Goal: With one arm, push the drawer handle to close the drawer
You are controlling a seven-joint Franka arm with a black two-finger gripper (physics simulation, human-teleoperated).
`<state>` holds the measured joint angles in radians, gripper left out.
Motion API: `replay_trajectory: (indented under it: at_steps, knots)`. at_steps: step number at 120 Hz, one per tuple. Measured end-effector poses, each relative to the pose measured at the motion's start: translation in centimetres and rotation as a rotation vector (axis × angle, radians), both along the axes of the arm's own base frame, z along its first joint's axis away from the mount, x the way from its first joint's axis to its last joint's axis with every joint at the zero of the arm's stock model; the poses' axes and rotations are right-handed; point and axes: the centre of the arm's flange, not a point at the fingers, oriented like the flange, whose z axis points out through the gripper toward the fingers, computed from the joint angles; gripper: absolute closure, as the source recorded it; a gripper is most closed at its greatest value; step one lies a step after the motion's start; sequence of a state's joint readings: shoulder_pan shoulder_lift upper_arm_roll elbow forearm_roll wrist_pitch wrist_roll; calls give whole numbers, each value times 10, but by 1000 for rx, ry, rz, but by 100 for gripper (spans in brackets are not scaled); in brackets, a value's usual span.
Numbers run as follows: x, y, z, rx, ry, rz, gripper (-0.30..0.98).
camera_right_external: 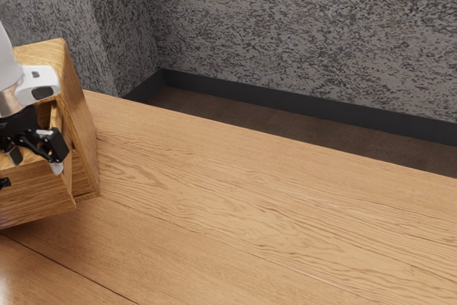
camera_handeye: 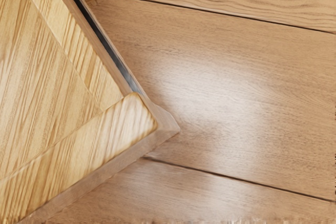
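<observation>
Wooden, pale and grained, the drawer [camera_right_external: 39, 194] juts out of its cabinet [camera_right_external: 80, 123] at the exterior view's left, above the table [camera_right_external: 250, 212], with a bit of its black handle [camera_right_external: 5, 182] visible on the front. Over the drawer hangs the black gripper [camera_right_external: 36, 142]; whether it is released or clenched I cannot tell, nor whether it touches the wood. The wrist view looks down on a drawer corner, a dark strip running along its side. Behind, the cabinet stands near the table's far edge. Past that edge lie a brown floor [camera_right_external: 285, 125], a dark baseboard [camera_right_external: 300, 106] and a mottled grey wall [camera_right_external: 300, 33].
</observation>
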<state>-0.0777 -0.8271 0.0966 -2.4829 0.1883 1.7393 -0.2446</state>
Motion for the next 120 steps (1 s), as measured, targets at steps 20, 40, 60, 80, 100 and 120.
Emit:
replay_trajectory:
  at_steps: [20,40,60,80,100,120]
  knots:
    - [-32,-7,-35,-21,17,47,2]
    - [-51,0,-52,-49,27,113,25]
    - [-65,0,-53,-82,74,199,58]
    - [-86,34,-52,-101,125,419,71]
    - [-92,54,-49,-56,106,521,76]
    - [-88,59,-43,-45,58,577,77]
